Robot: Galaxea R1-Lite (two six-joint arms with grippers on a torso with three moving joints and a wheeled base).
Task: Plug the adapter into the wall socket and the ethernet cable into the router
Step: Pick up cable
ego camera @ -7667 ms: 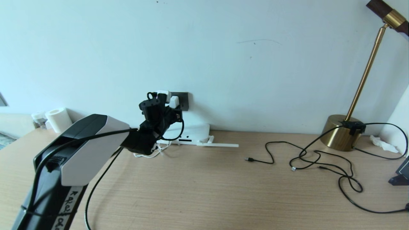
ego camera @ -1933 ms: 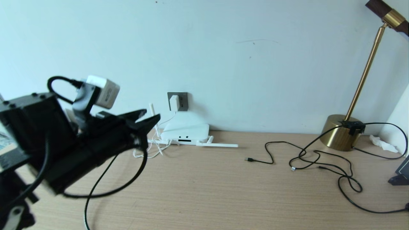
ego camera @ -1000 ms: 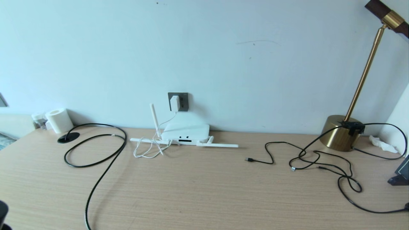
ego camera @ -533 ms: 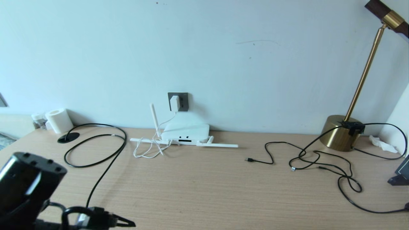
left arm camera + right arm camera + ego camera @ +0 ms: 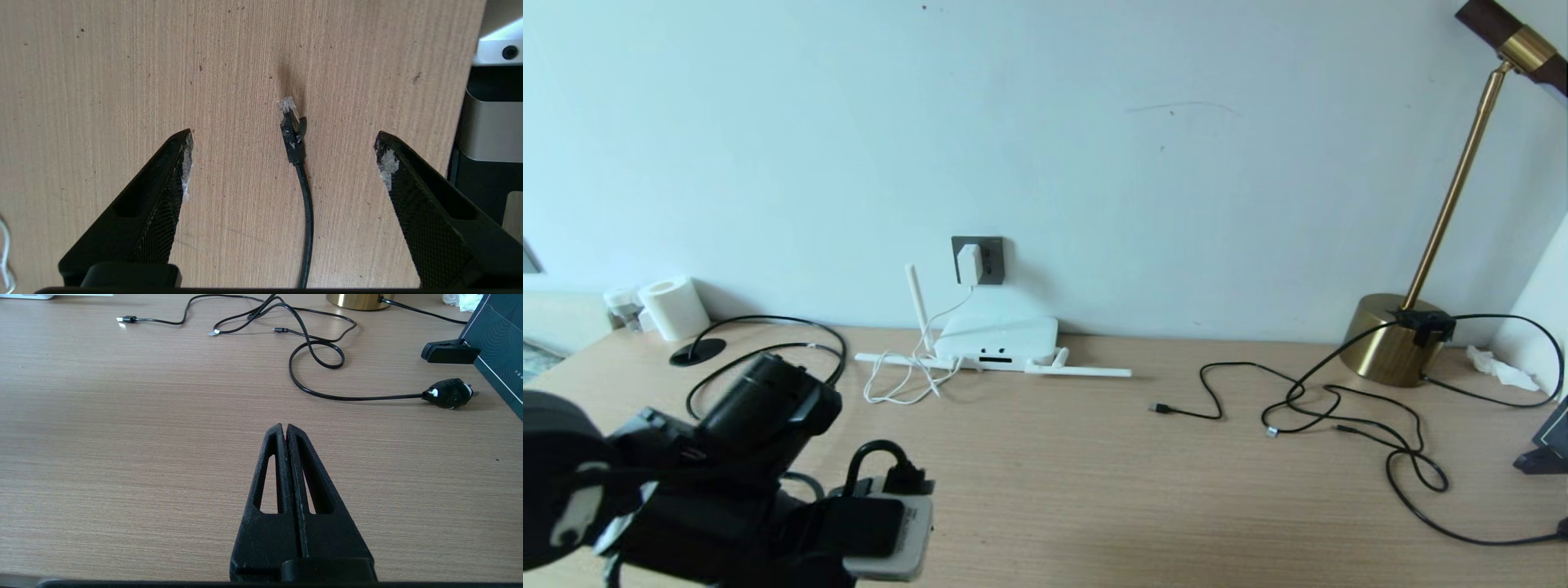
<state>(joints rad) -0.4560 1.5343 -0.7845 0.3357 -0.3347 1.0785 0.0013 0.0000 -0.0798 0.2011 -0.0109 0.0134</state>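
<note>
The white adapter (image 5: pixel 969 264) sits plugged into the dark grey wall socket (image 5: pixel 988 260), and its thin white cord hangs down to the router (image 5: pixel 996 336). The router is flat and white, lying against the wall with its antennas spread. The black ethernet cable (image 5: pixel 768 320) loops over the left of the table, and my left arm (image 5: pixel 752 457) hides its near part. In the left wrist view the cable's clear clip plug (image 5: pixel 287 107) lies on the wood. My left gripper (image 5: pixel 282 136) hangs open above it, one finger on each side, apart from it. My right gripper (image 5: pixel 284 426) is shut and empty, low over the table.
A brass lamp (image 5: pixel 1392 339) stands at the back right with thin black cables (image 5: pixel 1339 408) tangled in front of it. A white paper roll (image 5: pixel 674 306) and a black grommet (image 5: pixel 697 351) are at the back left. A black plug (image 5: pixel 449 393) and a dark board (image 5: pixel 498 347) lie near the right gripper.
My left arm drew back from the socket, leaving the adapter plugged in. It dropped out of view, then came back low at the front left over the ethernet cable's end.
</note>
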